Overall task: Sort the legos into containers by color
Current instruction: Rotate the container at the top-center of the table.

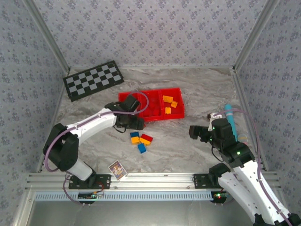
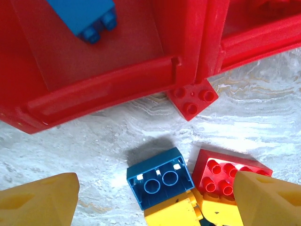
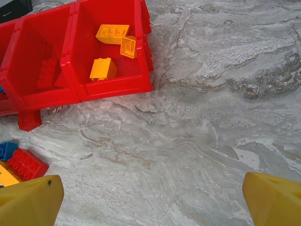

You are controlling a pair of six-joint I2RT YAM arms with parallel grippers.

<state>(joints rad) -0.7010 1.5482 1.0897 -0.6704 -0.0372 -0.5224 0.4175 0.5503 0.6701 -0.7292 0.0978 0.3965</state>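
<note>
the left gripper (image 1: 129, 117), wide and empty, hung at the near wall of the tray (image 1: 162, 117); the loose legos (image 1: 140, 140) lay just toward its base, far from the right gripper (image 1: 195, 132).

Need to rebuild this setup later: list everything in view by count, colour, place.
tray: one, bright red, three compartments, mid-table
orange-yellow legos: three, in the right compartment
red legos: at least one, middle compartment; hard to count
blue lego: one seen, left compartment
loose legos: two blue, two orange-yellow, one red, clustered before the tray
small red lego: one, at the tray's front wall
checkerboard: one, black-and-white, far left corner
picture card: one, near edge, left
teal stick: one, beside the right wall
left gripper: open, yellow fingers, near the loose legos
right gripper: open, over bare table right of the tray
</note>
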